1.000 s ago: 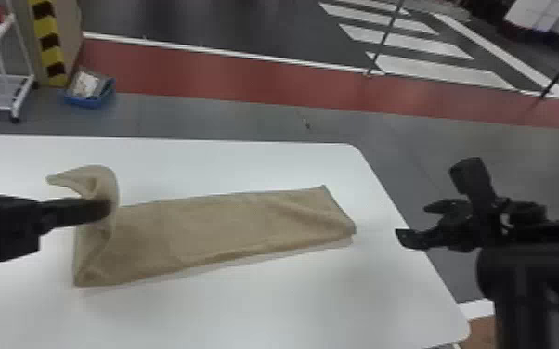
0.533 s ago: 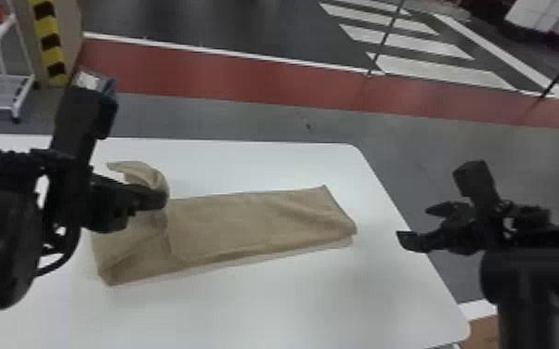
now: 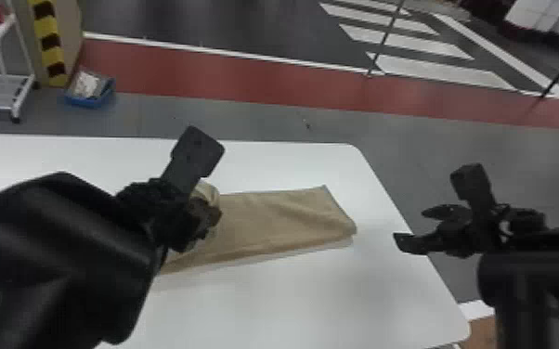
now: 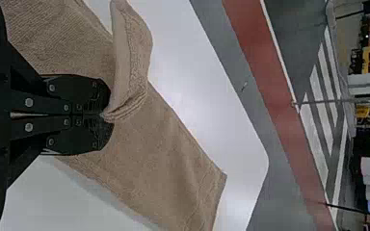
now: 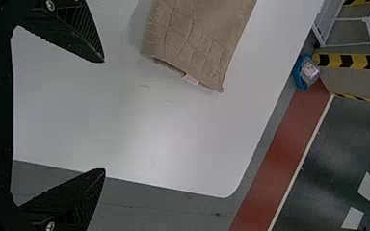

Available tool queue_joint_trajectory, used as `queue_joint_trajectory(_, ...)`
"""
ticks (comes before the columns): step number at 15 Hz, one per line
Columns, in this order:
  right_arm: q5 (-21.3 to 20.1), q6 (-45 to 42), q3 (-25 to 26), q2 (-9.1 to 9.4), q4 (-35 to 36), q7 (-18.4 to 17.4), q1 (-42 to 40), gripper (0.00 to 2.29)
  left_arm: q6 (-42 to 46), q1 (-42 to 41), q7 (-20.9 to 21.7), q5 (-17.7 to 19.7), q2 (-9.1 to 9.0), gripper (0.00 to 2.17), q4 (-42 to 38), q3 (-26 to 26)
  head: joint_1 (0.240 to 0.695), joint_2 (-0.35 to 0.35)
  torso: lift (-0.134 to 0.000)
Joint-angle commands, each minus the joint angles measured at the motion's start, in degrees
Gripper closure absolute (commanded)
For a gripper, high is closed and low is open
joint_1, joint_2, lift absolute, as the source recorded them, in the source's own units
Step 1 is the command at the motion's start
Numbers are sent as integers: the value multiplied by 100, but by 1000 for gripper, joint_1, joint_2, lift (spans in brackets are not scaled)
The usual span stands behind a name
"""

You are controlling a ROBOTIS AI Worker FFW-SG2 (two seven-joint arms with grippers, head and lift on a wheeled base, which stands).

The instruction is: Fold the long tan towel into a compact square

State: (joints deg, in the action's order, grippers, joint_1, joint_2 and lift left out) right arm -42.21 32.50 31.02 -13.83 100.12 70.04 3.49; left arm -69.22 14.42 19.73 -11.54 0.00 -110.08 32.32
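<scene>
The tan towel [image 3: 283,216] lies as a long strip across the white table, its left end lifted by my left gripper [image 3: 209,222], whose arm hides part of it. In the left wrist view my left gripper [image 4: 107,116] is shut on that end, and a curled flap stands up from its fingertips over the flat towel [image 4: 149,159]. My right gripper [image 3: 406,227] is parked at the table's right edge, apart from the towel. Seen from the right wrist, the fingers of the right gripper [image 5: 104,115] are wide open with nothing between them, and the towel's flat end [image 5: 197,43] lies beyond.
The white table [image 3: 302,297] ends at a rounded corner on the right side. On the floor past its far edge are a blue bin [image 3: 90,93] and a white rack [image 3: 23,88] at the left.
My left gripper has moved right over the table, drawing the towel's left end along with it. The towel's right end and the right arm look the same as before.
</scene>
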Motion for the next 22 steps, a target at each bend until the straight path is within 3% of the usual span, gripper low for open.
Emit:
queue_joint_trajectory(1, 38, -2, 1, 20, -2, 1, -24, 66, 1213, 0, -330, -155, -15, 545, 725, 477, 695, -350, -124)
queue_joint_trajectory(2, 38, -2, 1, 29, 7, 1, -33, 66, 1266, 0, -330, -94, -15, -2, 866, 477, 695, -350, -124)
queue_joint_trajectory(11, 82, 156, 106, 161, 376, 71, -94, 70, 1108, -185, -75, -138, -15, 33, 752, 803, 695, -350, -124)
queue_joint_trajectory(14, 240, 736, 71, 214, 473, 71, -86, 70, 1108, -352, -49, -164, -15, 33, 514, 706, 695, -350, -124)
queue_joint_trajectory(18, 512, 1984, -324, 319, 1044, 27, 29, 73, 1125, -1064, 531, -234, -15, 36, -127, -234, 695, -350, -124)
queue_joint_trajectory(22, 477, 3918, -1335, 750, 1651, -280, 477, 76, 1283, -1837, 988, -199, -15, 36, -936, -1483, 695, -350, -124)
